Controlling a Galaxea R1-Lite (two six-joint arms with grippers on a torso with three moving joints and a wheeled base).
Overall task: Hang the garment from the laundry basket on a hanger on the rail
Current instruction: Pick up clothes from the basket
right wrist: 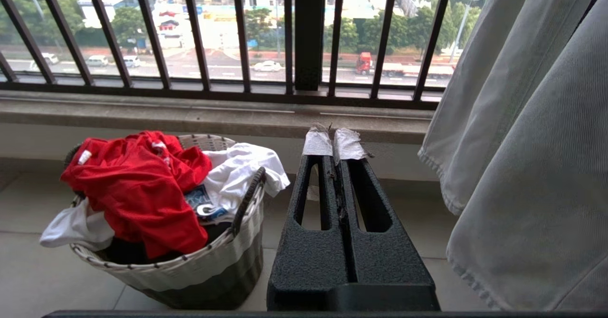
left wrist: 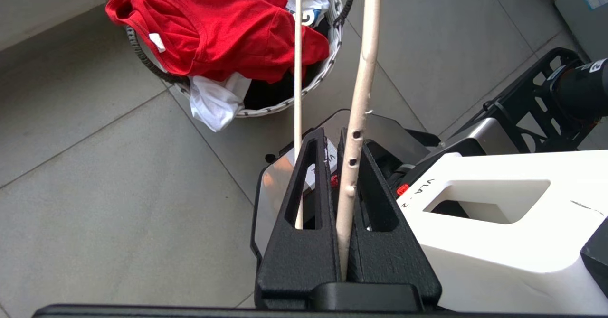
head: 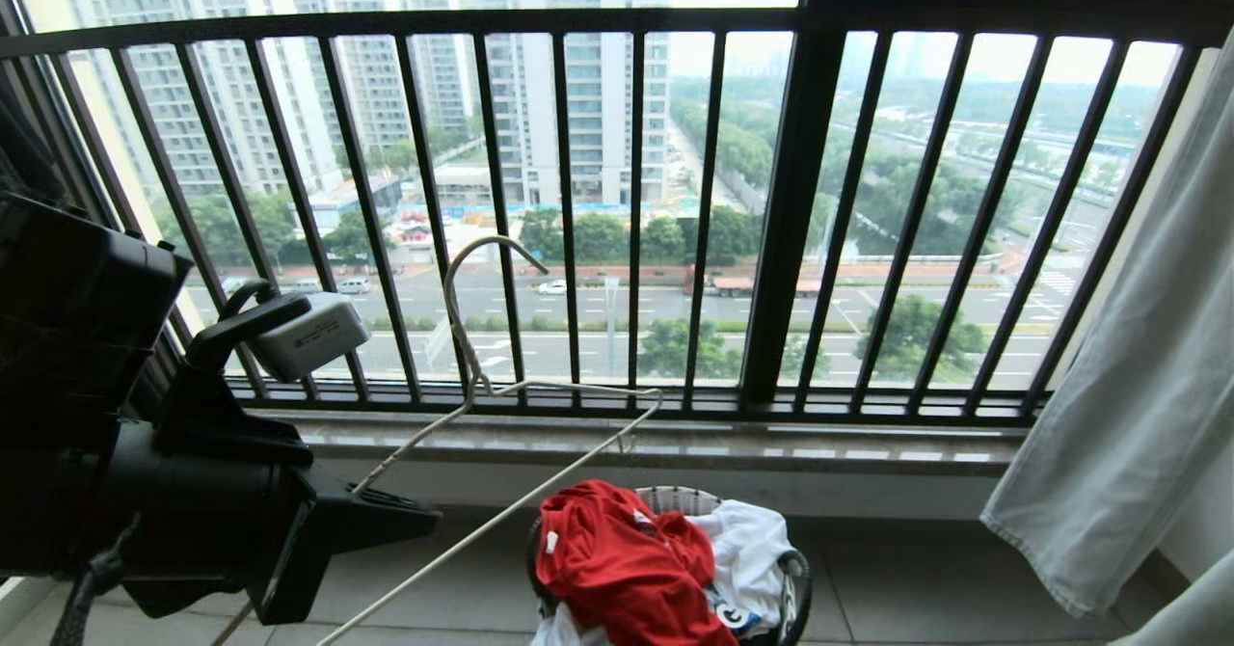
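Cream wire: 1 hanger [left wrist: 361,71] clamped in left hand [left wrist: 343,185]; right hand [right wrist: 334,144] together.

The thin cream-white wire hanger [left wrist: 361,95] has a matt, slightly pitted coating. The red cloth T-shirt [right wrist: 137,190] looks soft, perhaps cotton. The round white woven basket [right wrist: 199,266] seems plastic wicker. Black gripper fingers [right wrist: 308,242] are rough-grained.
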